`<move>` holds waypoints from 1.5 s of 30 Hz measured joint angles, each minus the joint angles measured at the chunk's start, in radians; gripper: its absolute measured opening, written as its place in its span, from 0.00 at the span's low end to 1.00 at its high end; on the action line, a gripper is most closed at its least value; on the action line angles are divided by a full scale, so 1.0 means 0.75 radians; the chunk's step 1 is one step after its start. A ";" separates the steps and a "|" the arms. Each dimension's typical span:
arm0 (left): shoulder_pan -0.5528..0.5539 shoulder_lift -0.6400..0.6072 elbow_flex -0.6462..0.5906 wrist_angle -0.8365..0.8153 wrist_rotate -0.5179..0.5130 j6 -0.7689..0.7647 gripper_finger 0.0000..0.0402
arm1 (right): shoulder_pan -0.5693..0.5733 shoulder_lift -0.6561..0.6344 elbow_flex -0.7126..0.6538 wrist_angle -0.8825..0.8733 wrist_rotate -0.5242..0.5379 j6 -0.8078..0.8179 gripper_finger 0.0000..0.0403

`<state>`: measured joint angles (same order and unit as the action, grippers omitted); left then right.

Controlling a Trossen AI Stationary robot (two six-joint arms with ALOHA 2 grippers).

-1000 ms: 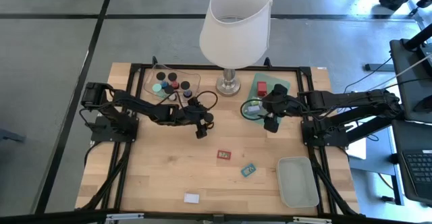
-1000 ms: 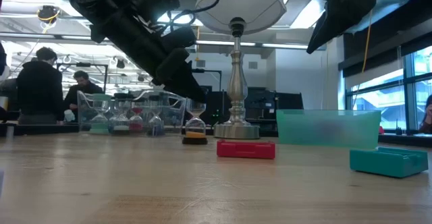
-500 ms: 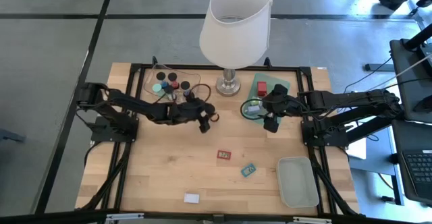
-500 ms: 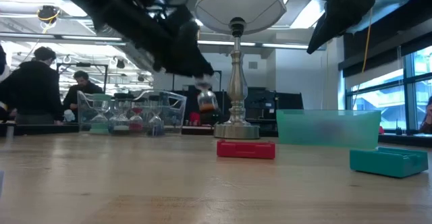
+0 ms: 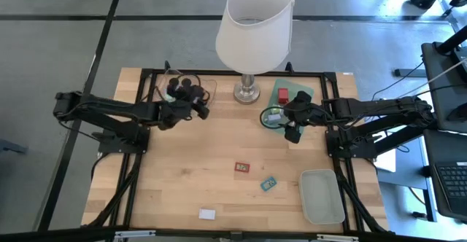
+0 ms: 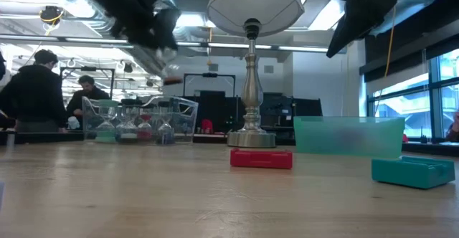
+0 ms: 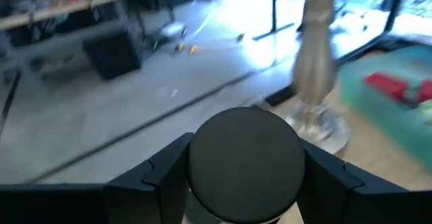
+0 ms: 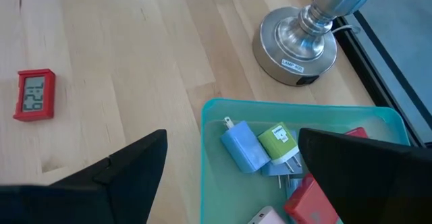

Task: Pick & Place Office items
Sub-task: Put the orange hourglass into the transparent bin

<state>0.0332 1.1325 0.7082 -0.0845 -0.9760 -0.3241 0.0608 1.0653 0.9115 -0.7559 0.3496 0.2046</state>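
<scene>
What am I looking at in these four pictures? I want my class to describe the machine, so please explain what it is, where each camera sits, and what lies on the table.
It is a robot with two dark arms at a wooden table, each ending in a two-finger hand. One camera looks straight down, one sits at table height, and one rides on each wrist. The left hand, by the clear tray, grips a thing with a black round cap. The right hand hangs open above a teal tray of small plugs. A lamp, a red tag, a teal tag, a white block and a grey tray are also on the table.
</scene>
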 joint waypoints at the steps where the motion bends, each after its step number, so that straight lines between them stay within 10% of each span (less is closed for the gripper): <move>1: 0.012 -0.005 0.000 -0.069 0.004 -0.063 0.51 | 0.000 0.000 0.000 0.000 0.000 0.002 0.84; 22: 0.234 0.017 -0.292 -0.078 0.254 -0.391 0.51 | 0.000 0.001 0.000 0.011 0.000 0.001 0.84; 45: 0.248 0.017 -0.352 0.199 0.307 -0.135 0.54 | 0.000 0.001 0.000 0.020 0.001 0.001 0.84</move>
<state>0.2192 1.1454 0.4442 0.0645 -0.7456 -0.4251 0.0608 1.0657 0.9115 -0.7406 0.3500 0.2050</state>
